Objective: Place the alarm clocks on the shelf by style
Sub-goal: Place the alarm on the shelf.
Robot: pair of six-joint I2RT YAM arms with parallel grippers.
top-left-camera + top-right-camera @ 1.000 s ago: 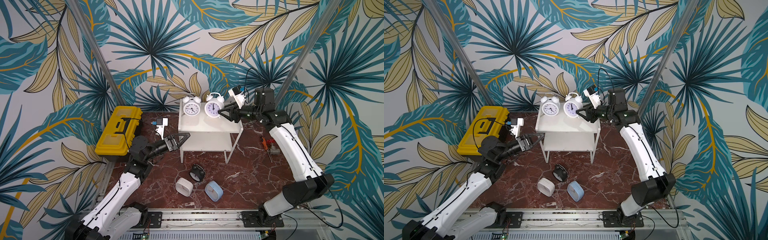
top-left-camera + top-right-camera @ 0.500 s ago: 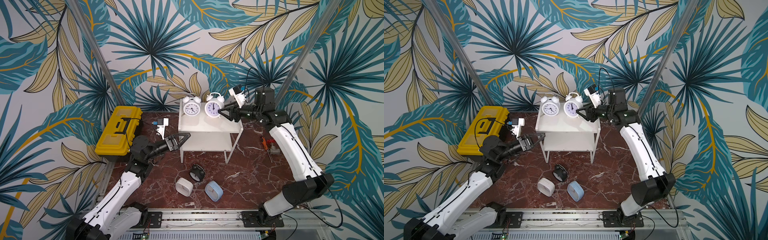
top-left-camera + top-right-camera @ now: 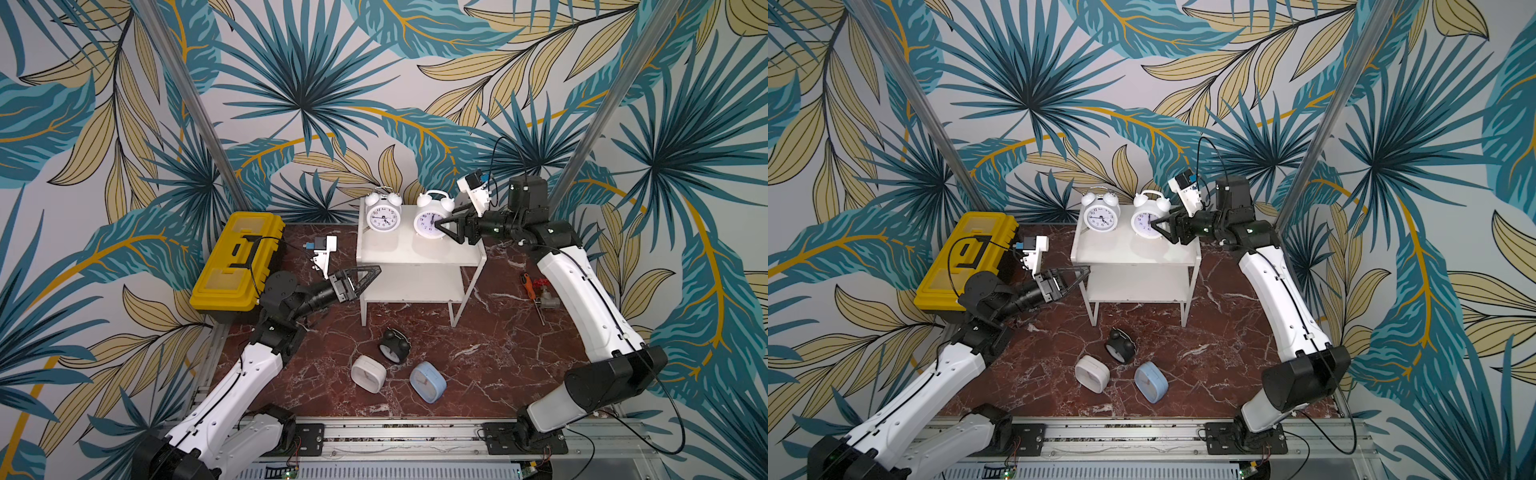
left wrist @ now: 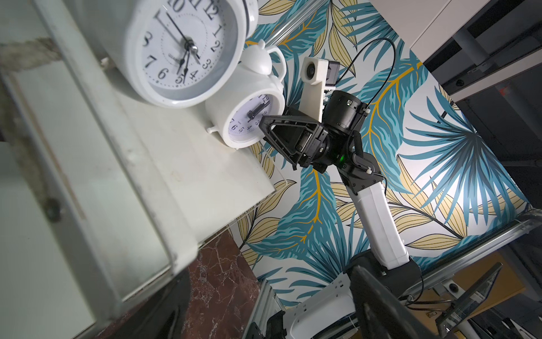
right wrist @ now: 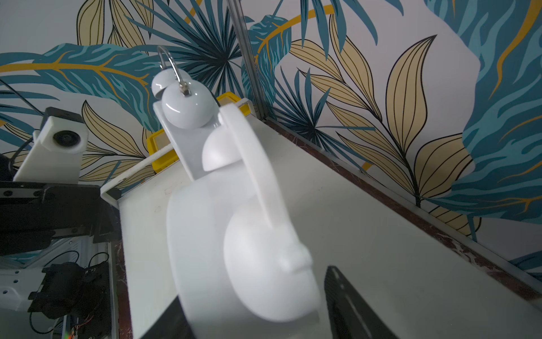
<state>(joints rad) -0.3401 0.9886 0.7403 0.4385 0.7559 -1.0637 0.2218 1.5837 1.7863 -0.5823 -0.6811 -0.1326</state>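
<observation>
1. The left gripper (image 3: 371, 276) is held open, empty, beside the shelf (image 3: 399, 254), which could be nudged
2. A white bell clock (image 3: 428, 224) is stood on top, straddled by the parted right gripper (image 3: 444, 229); it could be toppled by a skewed retreat

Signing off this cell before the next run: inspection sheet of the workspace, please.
Surface: red marble tabletop, no spills seen.
Job's things: two white bell clocks upright on the shelf's top board; black bell clock, white square clock, blue square clock on the tabletop.
Clutter: yellow toolbox, screwdriver, metal fitting.
Grippers: left gripper open, empty, beside the shelf; right gripper open around one white bell clock.
Cables: black cable looping above the right wrist.
Surroundings: leaf-print wall, metal posts.
</observation>
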